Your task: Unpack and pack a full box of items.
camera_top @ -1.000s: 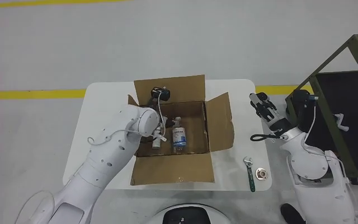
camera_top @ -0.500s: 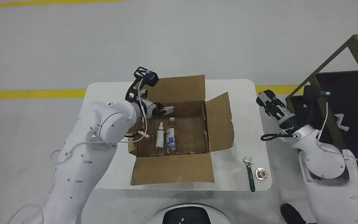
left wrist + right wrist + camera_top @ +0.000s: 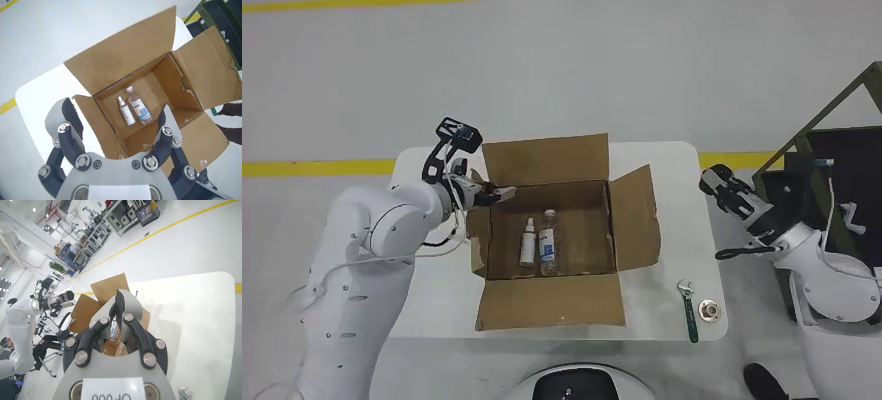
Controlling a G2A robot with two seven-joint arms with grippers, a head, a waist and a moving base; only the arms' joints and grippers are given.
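The open cardboard box (image 3: 552,300) stands in the middle of the white table (image 3: 432,290). On its floor lie a small white spray bottle (image 3: 528,243) and a clear water bottle (image 3: 548,243), side by side; the left wrist view shows the spray bottle (image 3: 126,111), the water bottle (image 3: 140,108) and the box wall (image 3: 189,98) from above. My left gripper (image 3: 500,190) hangs open and empty over the box's rear left corner (image 3: 117,117). My right gripper (image 3: 710,180) is shut on nothing (image 3: 118,302), above the table's right edge, apart from the box.
A green-handled wrench (image 3: 687,312) and a small round grey object (image 3: 708,310) lie on the table right of the box. A dark green rack (image 3: 832,130) stands beyond the table's right edge. The four box flaps are folded outward.
My left gripper has come up out of the box and moved to its rear left corner, empty. The water bottle now lies beside the spray bottle. The right arm drew back to the right.
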